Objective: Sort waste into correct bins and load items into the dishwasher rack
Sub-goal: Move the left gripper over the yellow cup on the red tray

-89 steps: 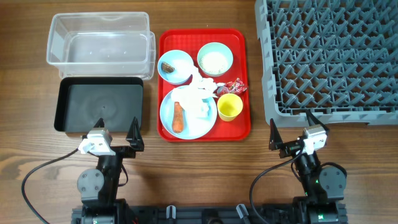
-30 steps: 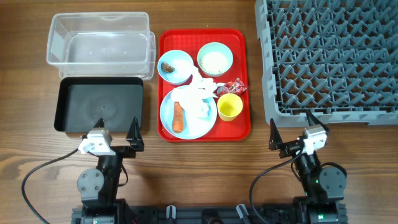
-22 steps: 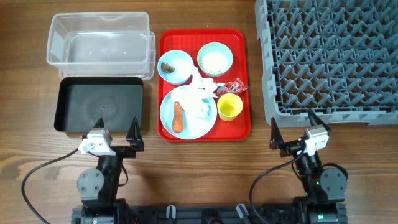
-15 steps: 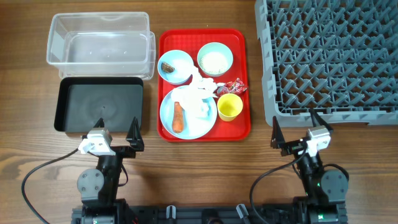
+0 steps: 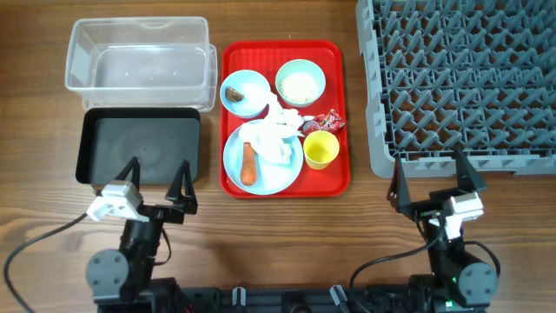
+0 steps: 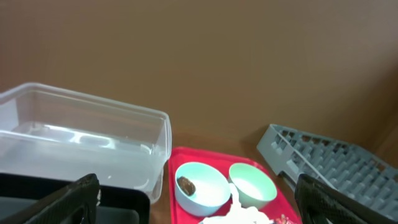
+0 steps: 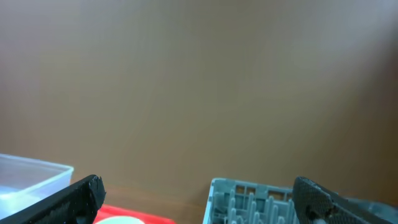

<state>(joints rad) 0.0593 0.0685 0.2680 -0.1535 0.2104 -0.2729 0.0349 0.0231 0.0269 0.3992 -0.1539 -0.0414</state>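
On the red tray (image 5: 339,113) a large light-blue plate (image 5: 236,165) holds an orange carrot piece (image 5: 250,163) and crumpled white tissue (image 5: 278,139). A light-blue bowl (image 5: 252,100) holds a brown food lump (image 5: 234,92); it shows in the left wrist view (image 6: 200,185) too. A pale bowl (image 5: 301,83) holds white rice. A yellow cup (image 5: 321,149) and a shiny red wrapper (image 5: 330,120) lie beside them. The clear tub (image 5: 139,54) and black tray (image 5: 139,146) are at left, the grey rack (image 5: 460,78) at right. My left gripper (image 5: 156,181) and right gripper (image 5: 436,176) are open and empty.
The clear tub (image 6: 81,140), the black tray's corner (image 6: 130,205) and the rack's near corner (image 6: 323,162) show in the left wrist view. The rack's edge (image 7: 249,196) shows in the right wrist view. Cables loop from both grippers back along the arms.
Both arms have tilted up and back. The left gripper has shifted left, the right gripper right toward the rack's front edge. Nothing on the tray has moved.
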